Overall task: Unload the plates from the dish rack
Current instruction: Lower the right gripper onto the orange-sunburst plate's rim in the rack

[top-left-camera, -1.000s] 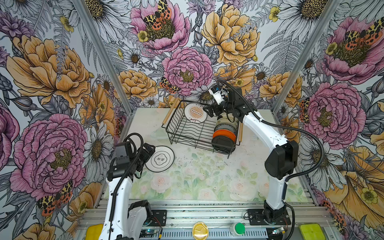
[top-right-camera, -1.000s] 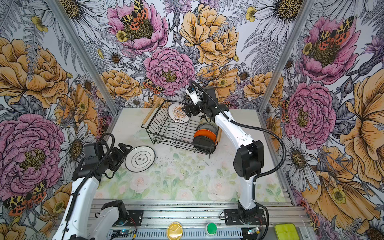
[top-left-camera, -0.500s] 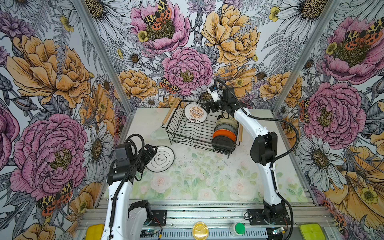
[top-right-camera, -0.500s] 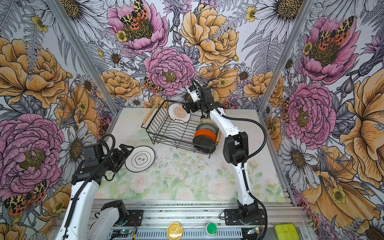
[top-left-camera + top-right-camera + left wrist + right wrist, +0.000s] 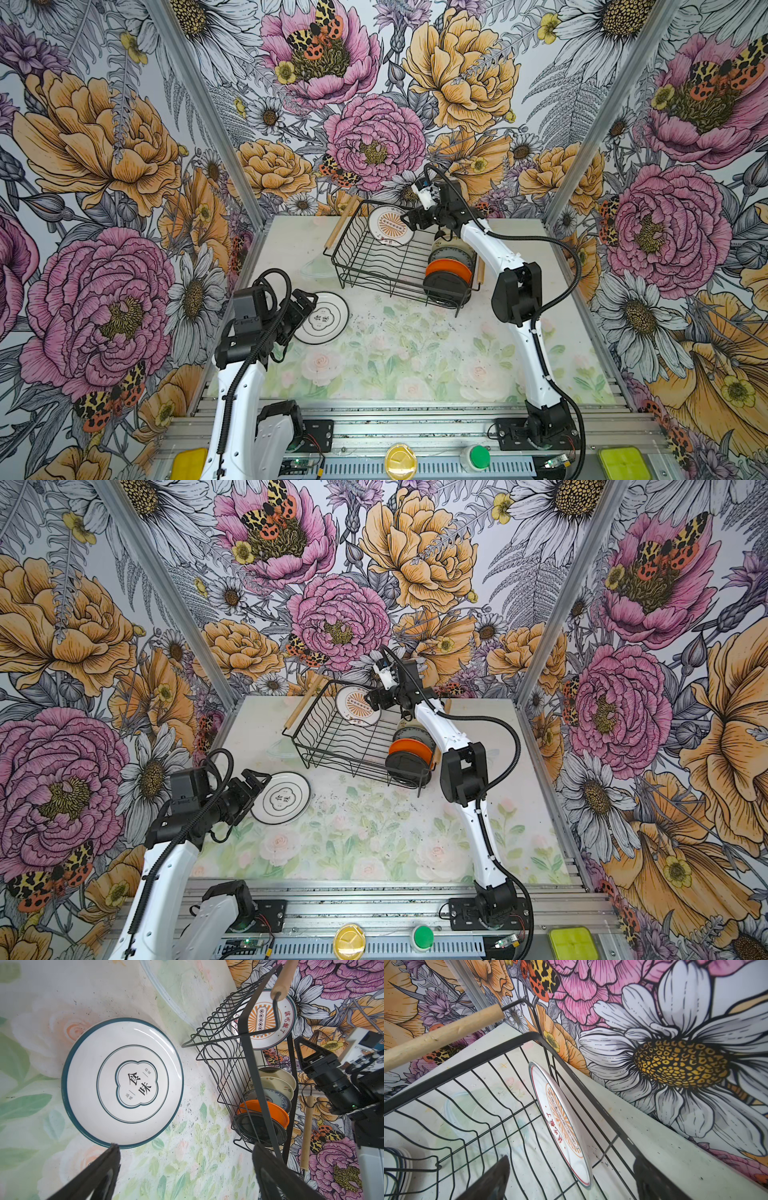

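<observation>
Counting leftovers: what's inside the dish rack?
A sunburst plate leans on the rack wall; a packed row: black, orange, blue-patterned, cream. Any further ones are covered.

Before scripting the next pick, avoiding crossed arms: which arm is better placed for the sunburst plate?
Right: right gripper open at the sunburst plate; left gripper far off, by the table plate.

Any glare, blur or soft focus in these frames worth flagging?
Left wrist view: glare streak on the teal-rimmed plate, left fingers dark and soft up close. Right wrist view: sunburst plate sharp, right fingers blurred. Both top views: even light, sharp.
</observation>
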Robot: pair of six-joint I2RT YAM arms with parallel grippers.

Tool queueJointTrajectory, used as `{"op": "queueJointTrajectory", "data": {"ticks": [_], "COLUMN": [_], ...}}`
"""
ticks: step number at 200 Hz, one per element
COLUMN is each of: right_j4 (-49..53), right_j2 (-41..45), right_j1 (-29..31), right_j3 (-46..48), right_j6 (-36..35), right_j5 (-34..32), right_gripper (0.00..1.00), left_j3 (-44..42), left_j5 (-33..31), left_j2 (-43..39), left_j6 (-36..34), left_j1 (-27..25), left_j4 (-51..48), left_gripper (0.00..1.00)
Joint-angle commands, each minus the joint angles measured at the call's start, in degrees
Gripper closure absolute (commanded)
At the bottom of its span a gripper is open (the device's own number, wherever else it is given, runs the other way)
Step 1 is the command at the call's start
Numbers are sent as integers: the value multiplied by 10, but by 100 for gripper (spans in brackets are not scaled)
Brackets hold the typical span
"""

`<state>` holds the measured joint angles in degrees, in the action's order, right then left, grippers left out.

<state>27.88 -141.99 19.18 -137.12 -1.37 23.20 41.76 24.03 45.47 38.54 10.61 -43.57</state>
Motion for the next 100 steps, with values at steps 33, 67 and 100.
{"op": "queueJointTrajectory", "data": {"ticks": [33, 67, 100], "right_j4": [-5, -6, -6], "right_j2": [-34, -57, -70], "right_j1": [6, 10, 15], "right_j3": [-42, -61, -68], "right_j6": [3, 6, 9], "right_j5": [-2, -5, -7], "right_gripper": [21, 31, 33], "left_j3": [-14, -19, -20], "left_j5": [-5, -6, -6], "left_j2": [7, 11, 21], "left_j6": [-14, -14, -14], "left_j1": [-5, -6, -7], "left_j4": [0, 5, 13], "left_gripper": [1, 1, 1]}}
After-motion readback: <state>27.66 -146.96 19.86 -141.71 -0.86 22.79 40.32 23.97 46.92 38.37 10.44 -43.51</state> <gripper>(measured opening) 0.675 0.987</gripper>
